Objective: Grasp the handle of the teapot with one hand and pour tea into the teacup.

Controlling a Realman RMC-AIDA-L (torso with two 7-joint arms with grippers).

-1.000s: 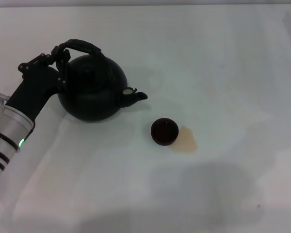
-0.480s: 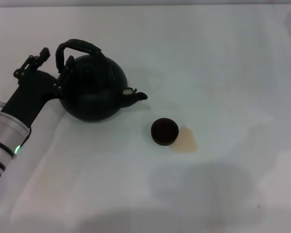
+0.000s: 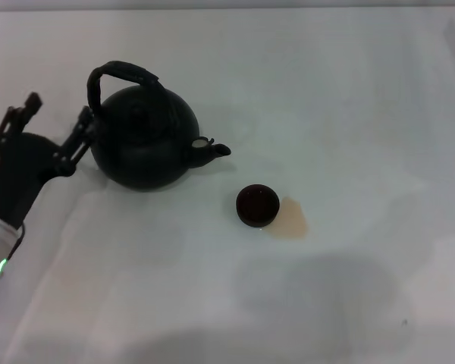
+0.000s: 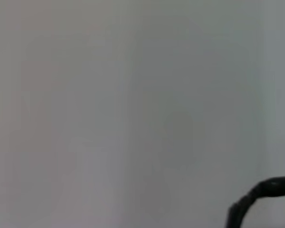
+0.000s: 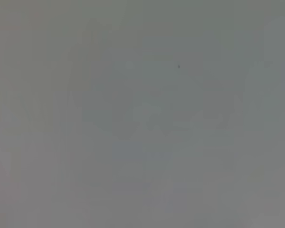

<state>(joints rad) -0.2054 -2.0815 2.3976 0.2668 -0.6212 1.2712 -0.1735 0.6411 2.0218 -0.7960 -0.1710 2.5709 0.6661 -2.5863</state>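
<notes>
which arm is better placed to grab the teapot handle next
Left. The left gripper sits open right beside the teapot, just short of the handle. The right arm is out of the head view, and its wrist view shows only bare table.

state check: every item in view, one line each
teapot: upright on the table, lid on, not gripped
handle: raised over the pot, free
teacup: upright on the table, dark inside
left pincer: open, beside the teapot
tea stain: on the table against the teacup
right pincer: not in view
</notes>
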